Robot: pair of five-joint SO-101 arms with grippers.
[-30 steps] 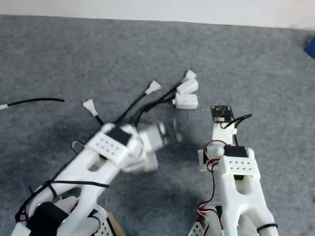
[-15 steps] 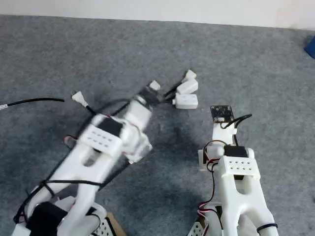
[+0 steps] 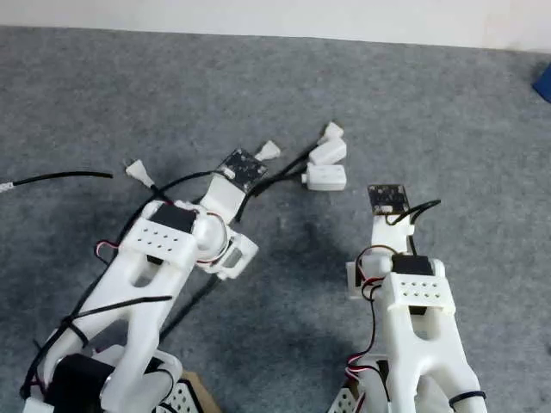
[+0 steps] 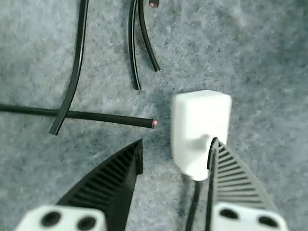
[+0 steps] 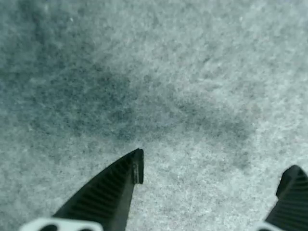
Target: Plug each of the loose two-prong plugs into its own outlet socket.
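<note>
Grey felt table is taken as the work surface. The left arm is angled toward 1 o'clock; the right arm is pointed at 12 o'clock. Nothing is judged complete: no plug is seen seated in a socket. The white outlet sockets are clustered at 1 o'clock of table centre, with black leads run off toward 7 o'clock. The smallest piece, at the cluster's 12 o'clock end, cannot be classed as socket or plug. The near plug is found at 12 o'clock of centre, just beside the left wrist's camera board and apart from the sockets. In the left wrist view another white body is laid flat on the felt, with its cable led back under the gripper. The left gripper is spread open with this white body between the jaws, touching or nearly touching one finger and apart from the other; nothing is grasped yet. The right gripper is held wide open over bare felt, with nothing between the jaws. The far plug, prongs visible, is left at 10 o'clock, well apart from the sockets. Cut cable ends with red cores are seen just beside the white body under the left gripper. Left to do, as judged: the near plug is to be gripped, carried toward 3 o'clock and seated, and the far plug after it.
</note>
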